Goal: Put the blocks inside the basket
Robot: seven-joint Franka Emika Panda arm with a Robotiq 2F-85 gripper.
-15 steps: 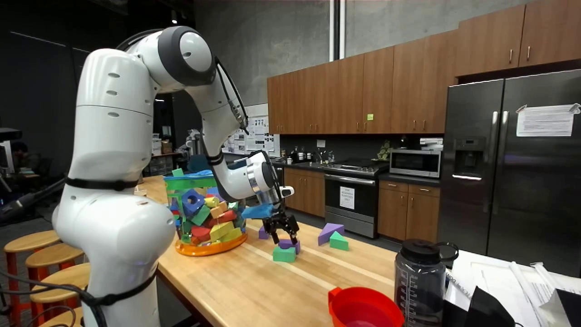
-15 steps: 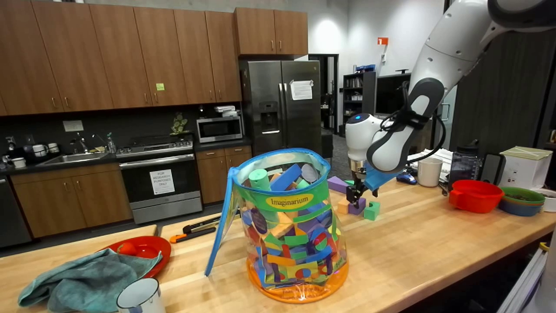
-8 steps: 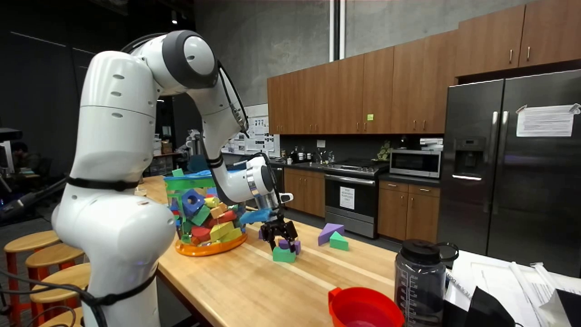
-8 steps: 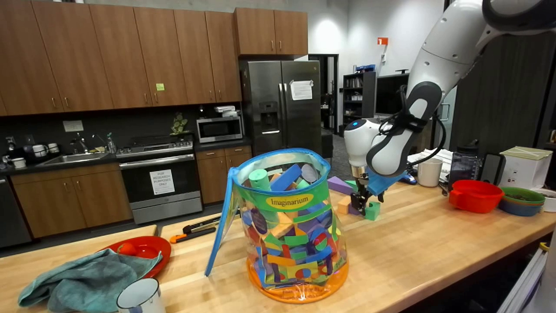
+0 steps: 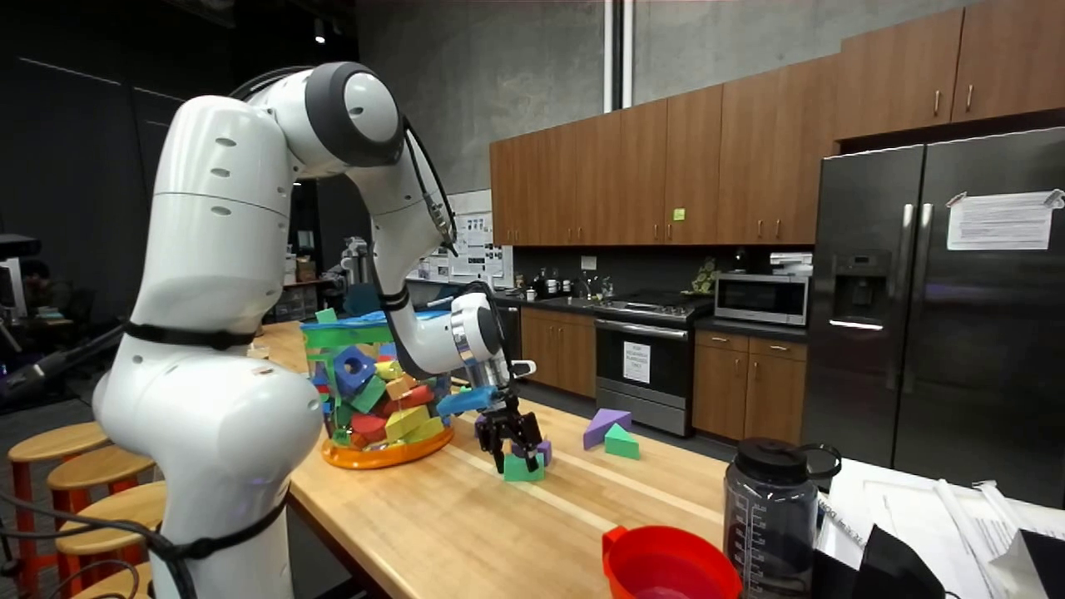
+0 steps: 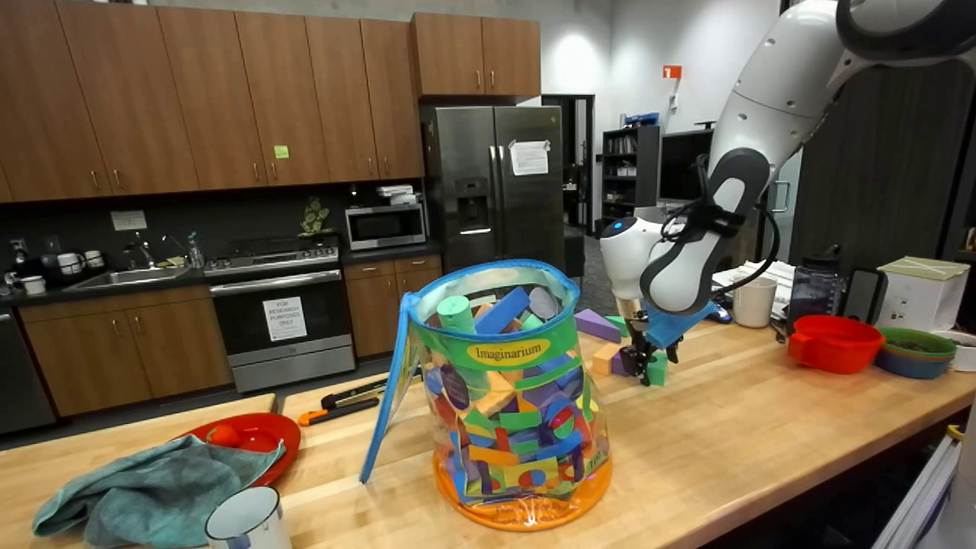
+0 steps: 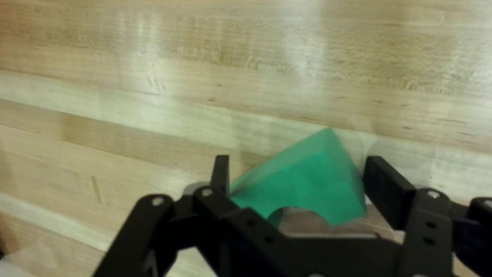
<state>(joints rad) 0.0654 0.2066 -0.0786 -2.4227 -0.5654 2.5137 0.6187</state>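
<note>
The gripper [image 7: 296,173] is standing wide astride a green block [image 7: 323,184] on the table [image 5: 416,507], gripping or not I can't tell, half hiding a purple block [image 5: 546,450], while in an exterior view the arm [image 5: 433,343] is covering part of the basket [image 5: 391,457] and a red bowl [image 5: 666,549] is being cut off below.

purple block [image 5: 545,451] partly hidden, white mug [image 6: 261,530] cut off below
</note>
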